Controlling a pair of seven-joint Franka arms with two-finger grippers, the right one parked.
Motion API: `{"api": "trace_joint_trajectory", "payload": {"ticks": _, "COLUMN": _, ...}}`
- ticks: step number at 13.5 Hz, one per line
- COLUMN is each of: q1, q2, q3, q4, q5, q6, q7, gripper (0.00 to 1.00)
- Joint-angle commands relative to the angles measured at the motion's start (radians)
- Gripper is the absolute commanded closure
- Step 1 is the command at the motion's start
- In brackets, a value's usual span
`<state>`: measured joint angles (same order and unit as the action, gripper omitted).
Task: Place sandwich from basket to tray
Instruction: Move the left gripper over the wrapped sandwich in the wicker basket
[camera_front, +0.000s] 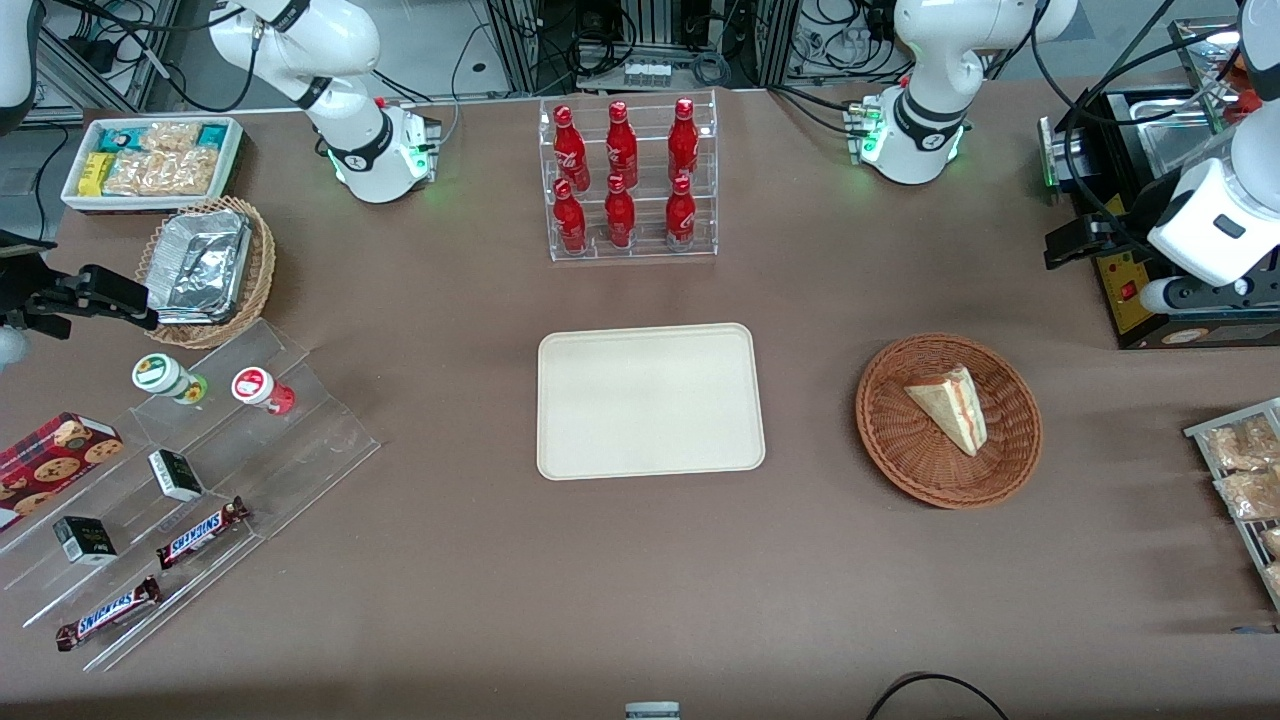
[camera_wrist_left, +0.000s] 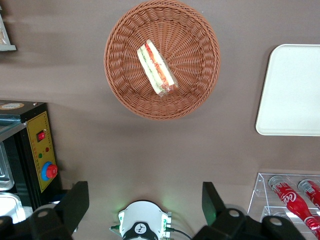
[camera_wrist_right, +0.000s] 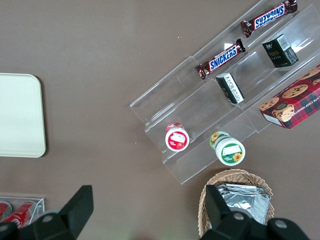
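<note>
Brown counter (camera_front: 640, 560) carries the sandwich (camera_wrist_left: 157, 68) lying slantwise in the basket (camera_wrist_left: 200, 85), while the tool (camera_wrist_left: 145, 207), fingers wide and empty, hangs apparently well above, tray (camera_front: 650, 400) alongside.

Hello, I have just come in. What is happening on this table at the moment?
A robot arm is set to move a sandwich from a brown wicker basket to a cream tray. Nothing is picked up yet: the sandwich lies in the basket and the tray is bare. The gripper hangs open, high above the table near the basket, holding nothing.
</note>
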<state>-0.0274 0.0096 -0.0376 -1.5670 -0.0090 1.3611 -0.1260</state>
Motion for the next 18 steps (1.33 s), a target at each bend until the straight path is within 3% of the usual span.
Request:
{"api": "trace_joint_trajectory", "payload": {"ticks": 1, "q1": -0.003, "q2": 0.009, "q3": 0.007, "q4": 0.019, "q5": -0.006, "q6": 0.003, "q7": 0.023, "gripper": 0.00}}
{"api": "trace_joint_trajectory", "payload": {"ticks": 10, "q1": -0.006, "q2": 0.125, "q3": 0.007, "q4": -0.042, "q5": 0.000, "q6": 0.145, "q7": 0.008, "gripper": 0.00}}
{"api": "trace_joint_trajectory", "payload": {"ticks": 18, "q1": -0.009, "q2": 0.113, "q3": 0.005, "q4": -0.297, "q5": 0.001, "q6": 0.427, "q7": -0.118, "gripper": 0.00}}
